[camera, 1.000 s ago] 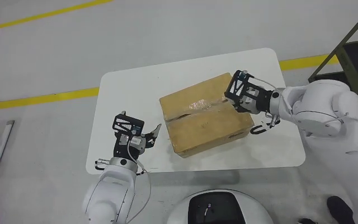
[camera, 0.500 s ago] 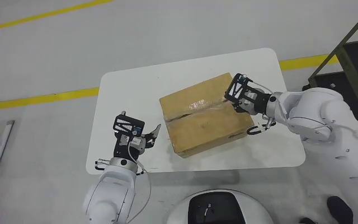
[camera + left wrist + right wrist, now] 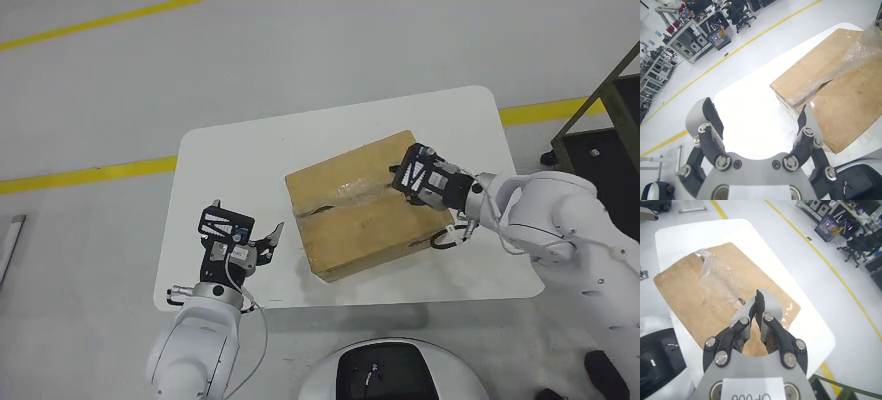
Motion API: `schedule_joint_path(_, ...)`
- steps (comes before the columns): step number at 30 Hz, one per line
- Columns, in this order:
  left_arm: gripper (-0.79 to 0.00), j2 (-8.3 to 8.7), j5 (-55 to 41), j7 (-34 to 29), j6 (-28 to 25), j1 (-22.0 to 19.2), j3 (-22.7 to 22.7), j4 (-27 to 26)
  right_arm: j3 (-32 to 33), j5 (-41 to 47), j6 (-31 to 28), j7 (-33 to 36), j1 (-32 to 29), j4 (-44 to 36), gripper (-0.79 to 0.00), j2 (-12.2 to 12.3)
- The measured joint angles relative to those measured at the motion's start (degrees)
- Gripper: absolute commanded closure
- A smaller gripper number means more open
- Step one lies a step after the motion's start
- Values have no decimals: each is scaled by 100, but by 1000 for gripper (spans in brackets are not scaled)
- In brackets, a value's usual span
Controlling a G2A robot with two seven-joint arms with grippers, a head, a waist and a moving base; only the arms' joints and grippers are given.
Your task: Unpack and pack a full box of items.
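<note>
Taped cardboard box (image 3: 362,203) — closed, askew — mid-table (image 3: 220,180).

Left arm (image 3: 200,335) extends forward from the near side, wrist straight. Left pincer (image 3: 759,114) points away from the body, its ribbed pads (image 3: 712,115) spread wide apart with nothing between them. Right arm (image 3: 560,215) comes in from the far right, bent at the elbow, forearm directed inward. Right pincer (image 3: 758,303) is tilted downward, its pads (image 3: 760,306) pressed together at the tips.

handwritten scrawl (image 3: 859,90) on box (image 3: 838,109), not legible
</note>
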Motion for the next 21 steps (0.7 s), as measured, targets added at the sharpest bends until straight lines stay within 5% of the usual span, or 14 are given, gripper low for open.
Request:
schedule_joint_path(5, -785, 2, -9, 3, -6, -13, -3, 16, -8, 767, 21, 619, 146, 121, 0, 2)
schedule_joint_path(13, -785, 8, -24, -16, -18, -43, -45, 61, -3, 723, 42, 598, 137, 100, 0, 5)
schedule_joint_path(21, -785, 14, -60, -27, -53, -70, -48, 91, -304, -2165, 293, -361, 148, -629, 0, 43)
